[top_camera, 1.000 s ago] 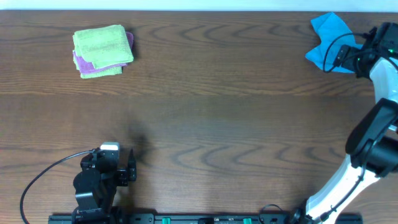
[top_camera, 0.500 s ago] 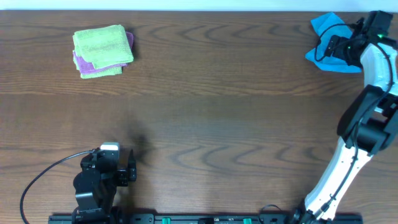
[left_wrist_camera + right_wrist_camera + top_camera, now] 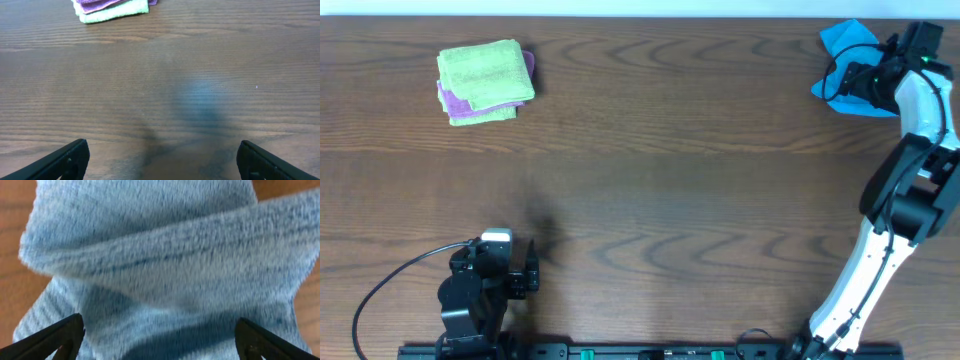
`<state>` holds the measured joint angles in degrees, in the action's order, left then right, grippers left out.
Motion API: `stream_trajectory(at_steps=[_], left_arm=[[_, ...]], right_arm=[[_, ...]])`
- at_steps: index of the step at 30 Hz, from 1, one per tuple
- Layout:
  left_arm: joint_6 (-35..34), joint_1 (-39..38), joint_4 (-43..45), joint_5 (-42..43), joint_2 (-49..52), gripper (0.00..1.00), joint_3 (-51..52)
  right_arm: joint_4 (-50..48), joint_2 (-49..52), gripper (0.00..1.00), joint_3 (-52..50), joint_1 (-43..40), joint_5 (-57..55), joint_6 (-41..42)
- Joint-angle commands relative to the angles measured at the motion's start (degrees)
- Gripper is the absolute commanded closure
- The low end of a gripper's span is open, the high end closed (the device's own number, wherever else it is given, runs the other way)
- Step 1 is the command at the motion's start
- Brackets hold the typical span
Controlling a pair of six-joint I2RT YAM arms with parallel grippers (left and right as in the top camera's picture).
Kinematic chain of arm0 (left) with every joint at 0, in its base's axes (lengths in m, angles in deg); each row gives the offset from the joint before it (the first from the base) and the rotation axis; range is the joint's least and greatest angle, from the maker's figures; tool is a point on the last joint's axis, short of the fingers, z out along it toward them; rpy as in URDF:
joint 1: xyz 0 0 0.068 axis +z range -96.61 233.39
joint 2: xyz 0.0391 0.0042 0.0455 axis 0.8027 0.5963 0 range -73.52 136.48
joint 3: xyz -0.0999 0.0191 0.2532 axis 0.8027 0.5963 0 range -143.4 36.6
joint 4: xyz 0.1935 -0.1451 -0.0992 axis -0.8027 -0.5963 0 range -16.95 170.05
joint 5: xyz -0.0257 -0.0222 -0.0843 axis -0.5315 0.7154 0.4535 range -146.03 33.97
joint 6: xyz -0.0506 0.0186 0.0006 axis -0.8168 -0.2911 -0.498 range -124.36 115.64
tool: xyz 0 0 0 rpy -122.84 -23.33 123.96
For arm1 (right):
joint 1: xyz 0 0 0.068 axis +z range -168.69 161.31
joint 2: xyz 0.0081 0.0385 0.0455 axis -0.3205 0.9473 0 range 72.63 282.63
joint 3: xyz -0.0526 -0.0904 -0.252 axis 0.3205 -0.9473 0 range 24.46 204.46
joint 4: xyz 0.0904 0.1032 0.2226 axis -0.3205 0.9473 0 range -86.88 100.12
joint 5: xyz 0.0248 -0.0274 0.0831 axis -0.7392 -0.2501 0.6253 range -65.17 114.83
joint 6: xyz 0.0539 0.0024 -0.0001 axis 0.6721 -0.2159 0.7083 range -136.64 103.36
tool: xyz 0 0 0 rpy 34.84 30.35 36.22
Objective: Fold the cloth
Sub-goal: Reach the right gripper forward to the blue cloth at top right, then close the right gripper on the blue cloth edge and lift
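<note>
A crumpled blue cloth (image 3: 844,52) lies at the table's far right corner. It fills the right wrist view (image 3: 160,265), close up and rumpled. My right gripper (image 3: 855,84) hangs right over it, fingers spread wide (image 3: 160,342), with cloth between them but not pinched. My left gripper (image 3: 532,272) rests near the front left, open and empty, its fingertips far apart (image 3: 160,160) over bare wood.
A folded stack of a green cloth (image 3: 483,72) on a purple cloth (image 3: 453,103) sits at the far left; its edge shows in the left wrist view (image 3: 114,6). The dark wooden table (image 3: 670,190) spans the view.
My right arm swung from the right edge toward the far corner and its gripper moved over the blue cloth. The left arm has not moved.
</note>
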<state>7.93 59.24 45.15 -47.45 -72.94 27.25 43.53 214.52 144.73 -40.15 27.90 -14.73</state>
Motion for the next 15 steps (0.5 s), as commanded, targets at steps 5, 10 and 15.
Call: stream_trajectory(at_steps=[5,10,15], left_arm=[[0.57,0.04,0.02,-0.02,-0.37,0.05,0.35],[0.57,0.04,0.02,-0.02,-0.37,0.05,0.35],[0.57,0.04,0.02,-0.02,-0.37,0.05,0.35]], right_arm=[[-5.38,1.42,0.05,1.29,0.98,0.37,-0.02],[-7.67,1.51,0.07,1.31,1.05,0.37,0.02],[-7.85,2.6,0.14,1.29,1.07,0.39,1.6]])
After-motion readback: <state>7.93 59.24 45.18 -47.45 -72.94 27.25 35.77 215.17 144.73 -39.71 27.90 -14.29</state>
